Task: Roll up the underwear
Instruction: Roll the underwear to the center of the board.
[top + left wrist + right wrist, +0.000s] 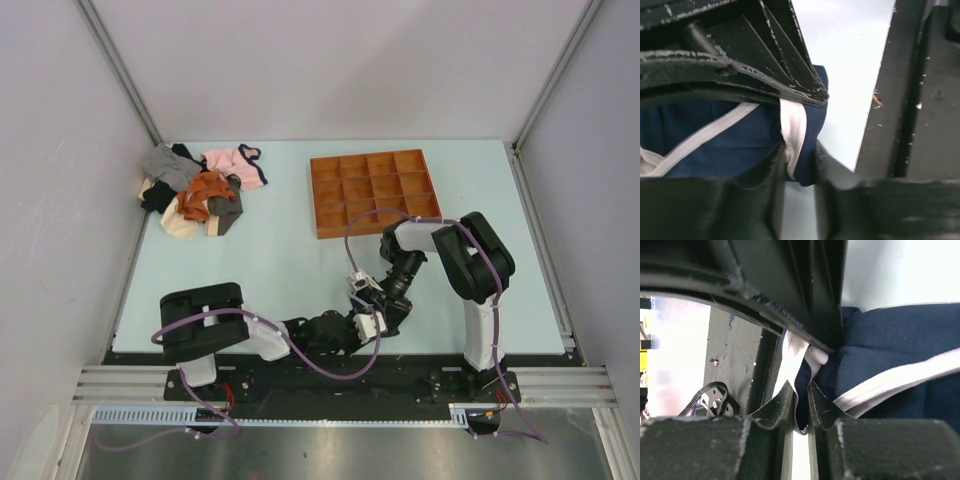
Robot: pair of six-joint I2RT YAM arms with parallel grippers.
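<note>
My left gripper (795, 167) and right gripper (801, 407) each pinch the soft navy underwear (715, 145) by its stitched white trim, jaws narrowed onto the cloth. A gridded wooden tray (316, 200) sits at the back, just right of centre.

Open bench (290, 270) lies between the clothes pile (200, 195) far left and the tray (375, 190) beyond; the near middle is crowded: left gripper (797, 130) and right gripper (807, 367) both clamp the underwear (730, 145) beside the black rail (330, 385).

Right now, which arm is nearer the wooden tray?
Right. The right arm bends beside the near right corner of the wooden tray; the left arm lies along the front edge of the table, well short of the tray.
</note>
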